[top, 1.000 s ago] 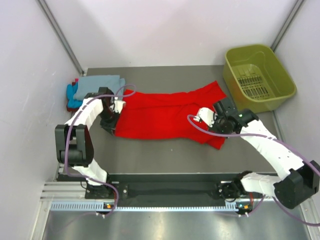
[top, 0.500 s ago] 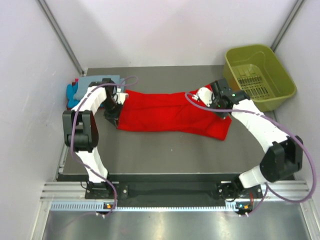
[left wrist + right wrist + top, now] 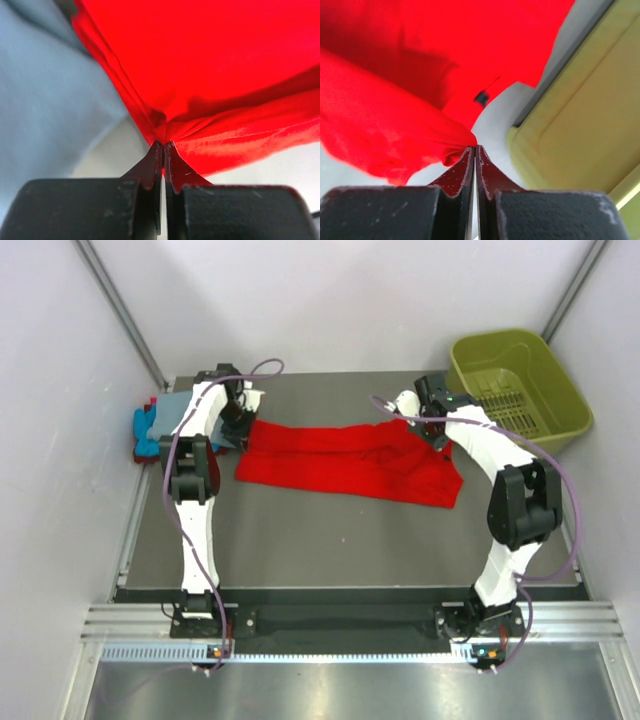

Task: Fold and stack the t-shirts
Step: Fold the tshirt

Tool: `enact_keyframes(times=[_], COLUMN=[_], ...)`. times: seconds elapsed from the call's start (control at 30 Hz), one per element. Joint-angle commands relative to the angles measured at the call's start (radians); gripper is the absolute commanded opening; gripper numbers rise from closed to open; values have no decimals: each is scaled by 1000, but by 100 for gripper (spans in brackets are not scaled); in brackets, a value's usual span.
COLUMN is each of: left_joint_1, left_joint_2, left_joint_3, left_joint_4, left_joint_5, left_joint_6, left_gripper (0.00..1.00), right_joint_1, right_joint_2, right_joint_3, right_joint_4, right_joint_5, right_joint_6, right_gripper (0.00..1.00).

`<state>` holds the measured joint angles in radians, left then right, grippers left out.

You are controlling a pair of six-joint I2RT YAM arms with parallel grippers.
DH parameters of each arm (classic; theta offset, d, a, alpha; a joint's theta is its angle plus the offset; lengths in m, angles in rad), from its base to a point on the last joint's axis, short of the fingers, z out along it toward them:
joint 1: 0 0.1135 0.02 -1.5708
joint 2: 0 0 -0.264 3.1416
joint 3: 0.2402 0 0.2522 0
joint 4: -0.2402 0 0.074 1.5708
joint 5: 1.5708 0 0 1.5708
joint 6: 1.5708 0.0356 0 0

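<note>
The red t-shirt [image 3: 340, 460] lies as a long band across the far half of the table. My left gripper [image 3: 246, 424] is shut on its left end, and the left wrist view shows red cloth [image 3: 210, 75] bunched into the closed tips [image 3: 163, 144]. My right gripper [image 3: 439, 437] is shut on the right end, with a red fold [image 3: 395, 130] pinched at its tips [image 3: 475, 147]. A grey-blue t-shirt [image 3: 172, 412] lies on a turquoise one [image 3: 145, 432] at the far left, right beside the left gripper; the grey-blue t-shirt [image 3: 45, 95] also fills the left of the left wrist view.
The olive-green basket [image 3: 515, 390] stands at the far right, close to my right gripper, and its rim [image 3: 590, 125] fills the right of the right wrist view. White walls close in the table on the left, right and back.
Both arms have swung away toward the far side, carrying the red shirt's ends with them. The shirt has shifted back and now lies as a narrower band.
</note>
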<state>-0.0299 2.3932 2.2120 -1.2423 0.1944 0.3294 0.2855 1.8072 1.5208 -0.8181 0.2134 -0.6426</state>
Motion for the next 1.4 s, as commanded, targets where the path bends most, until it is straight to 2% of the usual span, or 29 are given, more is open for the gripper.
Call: enact_keyframes(times=[0.0, 0.3, 0.53, 1.37], left_joint_1=[-2, -1, -1, -1], left_joint_2=[38, 3, 32, -43], left_joint_3=[83, 11, 15, -51], left_joint_4=[-63, 14, 32, 119], left_joint_5=[-6, 5, -3, -29], left_joint_6=[49, 19, -26, -93], left_gripper=[0, 0, 0, 0], right_joint_1=[-25, -39, -46, -75], right_joint_2=[40, 193, 303, 399], right_joint_3=[87, 228, 311, 364], right_joint_4=[51, 50, 56, 109], right_joint_5=[35, 37, 27, 38], right_joint_6=[24, 6, 0, 55], right_gripper=[0, 0, 0, 0])
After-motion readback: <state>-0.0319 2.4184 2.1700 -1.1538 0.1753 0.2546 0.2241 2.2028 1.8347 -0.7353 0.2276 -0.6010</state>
